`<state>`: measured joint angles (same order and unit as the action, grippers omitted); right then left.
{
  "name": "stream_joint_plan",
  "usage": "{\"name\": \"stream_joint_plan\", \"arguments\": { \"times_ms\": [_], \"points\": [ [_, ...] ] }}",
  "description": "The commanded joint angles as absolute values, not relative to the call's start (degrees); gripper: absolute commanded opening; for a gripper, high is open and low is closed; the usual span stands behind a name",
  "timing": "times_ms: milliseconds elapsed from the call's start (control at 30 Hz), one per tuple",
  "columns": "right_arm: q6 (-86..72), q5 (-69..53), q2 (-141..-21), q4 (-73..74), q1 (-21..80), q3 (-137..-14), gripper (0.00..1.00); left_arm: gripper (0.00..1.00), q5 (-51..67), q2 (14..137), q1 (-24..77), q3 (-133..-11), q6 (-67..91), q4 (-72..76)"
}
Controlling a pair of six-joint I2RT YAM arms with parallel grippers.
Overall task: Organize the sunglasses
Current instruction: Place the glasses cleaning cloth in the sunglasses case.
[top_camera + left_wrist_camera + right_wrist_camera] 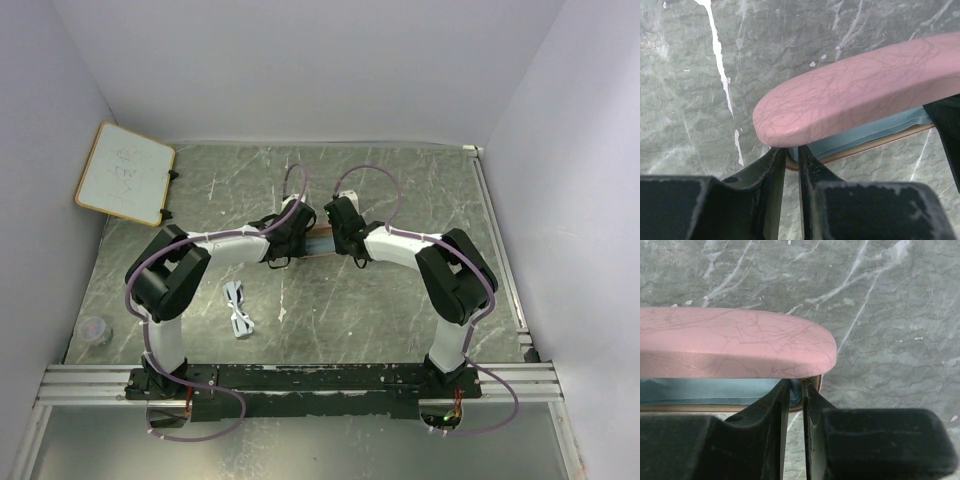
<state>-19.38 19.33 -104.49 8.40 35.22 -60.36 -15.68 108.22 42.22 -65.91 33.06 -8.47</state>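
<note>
The left arm (165,280) and the right arm (455,275) fold inward, wrists nearly meeting at centre frame in the top view. On the left gripper (791,162) and the right gripper (796,390), jaws stand narrowly parted.

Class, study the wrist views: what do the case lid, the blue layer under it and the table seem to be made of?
Lid: likely pink faux leather, matte with a slight sheen; fine crackle lines cross it.
Blue layer: probably soft cloth, smooth and dull; whether lining or loose cloth is unclear.
Table: grey-green marble look with white veins; stone or printed laminate, unclear.
</note>
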Motion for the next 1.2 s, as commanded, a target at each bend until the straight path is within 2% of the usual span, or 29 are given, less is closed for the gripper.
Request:
{"name": "stream_joint_plan", "arguments": {
  "times_ms": [0, 467, 533, 667, 767, 1167],
  "points": [
    [-19.2, 22.7, -103.1, 9.7, 34.8, -59.3, 0.17, 0.28, -18.8, 106.2, 42.6, -65.4, 33.2, -11.5],
    [-19.3, 22.0, -99.3, 8.3, 35.0, -58.7, 0.25, 0.28, -19.5, 106.3, 42.7, -65.4, 33.1, -10.6],
    [-19.5, 21.7, -99.2, 7.9, 35.1, -58.6, 0.21, 0.28, -19.5, 106.1, 42.7, -65.3, 33.0, -10.2],
    [-19.4, 21.2, -99.7, 7.7, 35.1, -59.0, 0.07, 0.27, -19.9, 105.9, 42.7, -65.6, 32.8, -10.2],
    [-19.6, 20.7, -99.8, 7.5, 35.1, -58.8, 0.02, 0.25, -19.8, 105.8, 42.6, -65.7, 32.8, -10.1],
    [-19.7, 20.8, -99.9, 7.1, 35.1, -58.2, 0.00, 0.28, -20.2, 103.4, 42.7, -64.7, 32.7, -9.8]
  ]
}}
